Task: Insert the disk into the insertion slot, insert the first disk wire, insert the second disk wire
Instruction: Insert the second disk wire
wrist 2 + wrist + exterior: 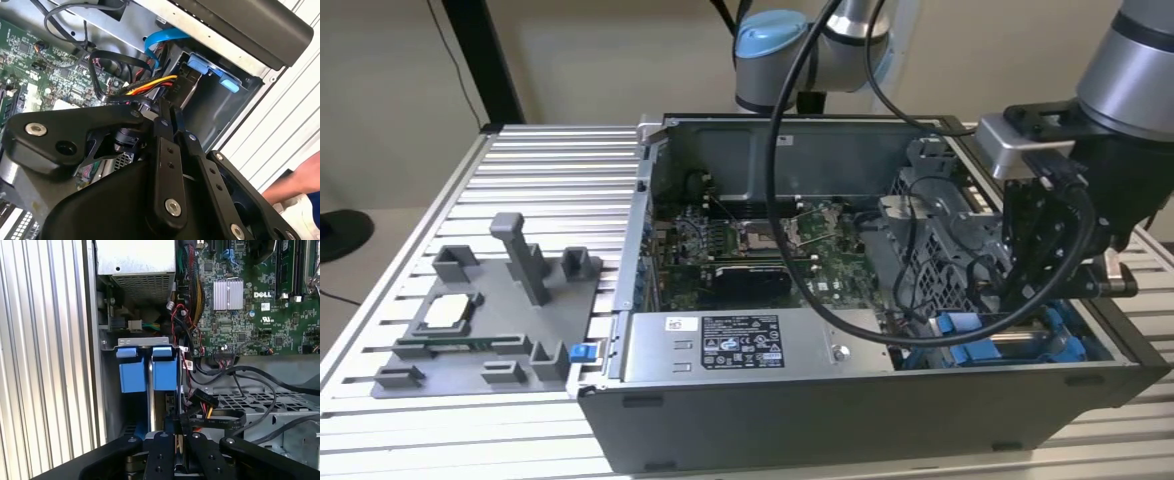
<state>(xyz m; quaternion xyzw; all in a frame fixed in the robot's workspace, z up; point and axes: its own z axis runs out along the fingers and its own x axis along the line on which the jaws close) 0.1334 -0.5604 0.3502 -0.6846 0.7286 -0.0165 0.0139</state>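
Note:
The disk stands edge-on in the insertion slot, its blue carrier frame showing at the bay's mouth. A second blue clip sits beside it. My gripper hangs just over the bay at the case's corner on the exterior view's right. Its black fingers are pressed close together on the black plug of a disk wire with yellow, red and black strands. A flat blue wire curves down near the carrier.
The silver power-supply box lies along the case's front wall. The motherboard and a perforated grey cage crowd the bay, with loose black cables across them. A grey fixture rests on the slatted table. A person's hand is outside the case.

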